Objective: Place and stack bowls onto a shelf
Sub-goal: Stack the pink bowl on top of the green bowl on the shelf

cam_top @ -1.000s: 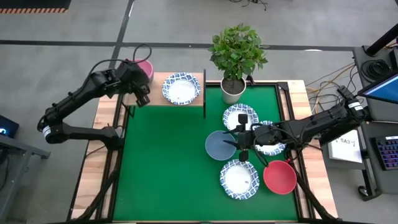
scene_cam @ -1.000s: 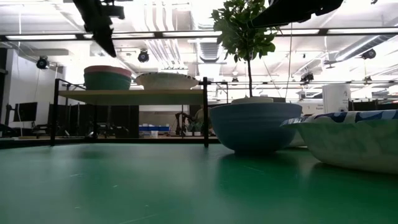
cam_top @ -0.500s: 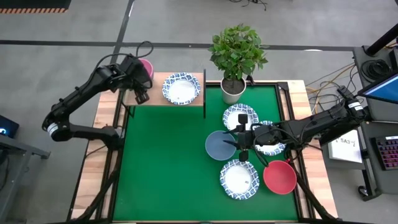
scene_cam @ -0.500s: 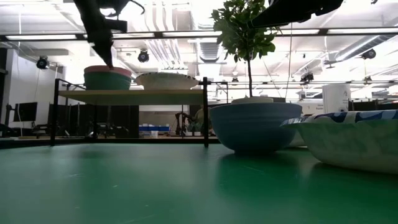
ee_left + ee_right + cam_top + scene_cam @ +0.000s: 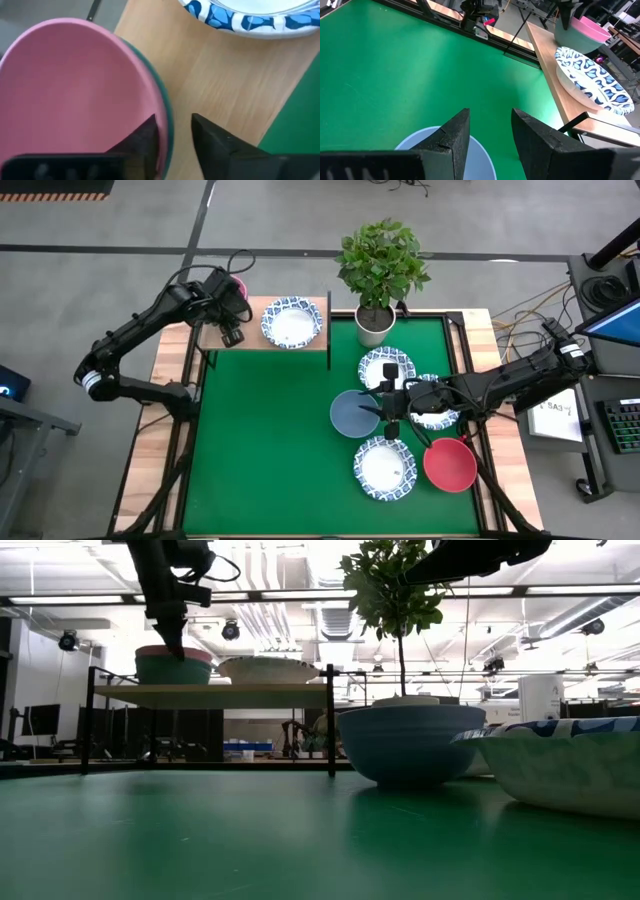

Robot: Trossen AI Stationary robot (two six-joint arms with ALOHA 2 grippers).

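Observation:
On the shelf (image 5: 250, 338) a pink bowl (image 5: 75, 85) sits nested in a dark green bowl (image 5: 172, 671), with a white blue-rimmed bowl (image 5: 291, 322) beside them. My left gripper (image 5: 175, 132) is closing and points down at the stack. One finger (image 5: 145, 137) is inside the pink bowl and the other (image 5: 212, 140) outside the green rim (image 5: 169, 125), with bare wood showing between that finger and the rim. My right gripper (image 5: 490, 135) is open and hangs well above the grey-blue bowl (image 5: 350, 412), which rests on the green table. My left gripper has its inner finger close against the pink bowl's inner wall (image 5: 150, 107) on the side toward the table. Whether it touches the wall, I cannot tell. The outer finger stands apart from the stack. The bowls rest on the shelf.
A potted plant (image 5: 374, 325) stands right of the shelf. Three blue-patterned bowls (image 5: 386, 367), (image 5: 435, 408), (image 5: 384, 468) and a red bowl (image 5: 449, 464) lie around the grey-blue one on the table's right half. The green mat's left half (image 5: 260, 440) is bare.
My left gripper has come down and shifted toward the far edge onto the pink-and-green stack, until its fingertips stand at the rim. The bowls have not moved.

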